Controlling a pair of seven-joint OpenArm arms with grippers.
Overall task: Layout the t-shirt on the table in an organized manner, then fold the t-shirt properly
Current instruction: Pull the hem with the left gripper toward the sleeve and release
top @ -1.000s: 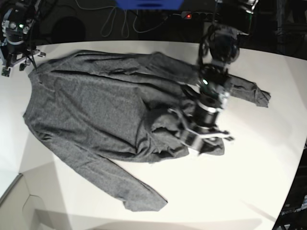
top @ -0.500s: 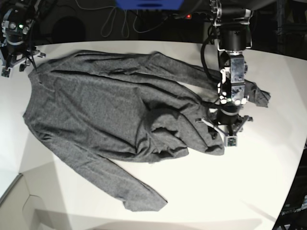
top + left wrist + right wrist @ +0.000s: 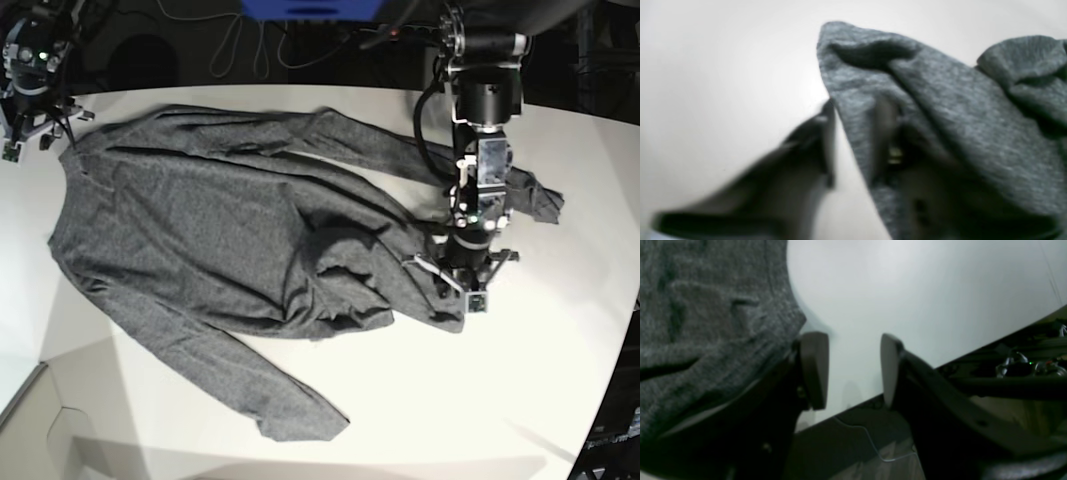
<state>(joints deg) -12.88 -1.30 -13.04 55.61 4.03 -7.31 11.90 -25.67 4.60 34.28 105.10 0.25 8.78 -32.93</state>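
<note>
From the base view, the grey t-shirt (image 3: 230, 250) lies spread over the white table (image 3: 480, 400), crumpled near its middle, one long sleeve trailing toward the near edge and the other running out to the right. The left gripper (image 3: 462, 285) is down on the bunched corner of cloth at the right. The right gripper (image 3: 30, 125) sits at the far left corner, beside the shirt's edge.

The left wrist view is blurred. One dark finger is over the t-shirt (image 3: 940, 110) and the other finger (image 3: 820, 140) stands on the bare table (image 3: 723, 66); I cannot tell whether the cloth is pinched.

In the right wrist view, the right gripper (image 3: 853, 370) stands spread apart with nothing between its pads, the t-shirt (image 3: 706, 323) just beside one finger (image 3: 813, 366), over the table (image 3: 907, 290).
</note>
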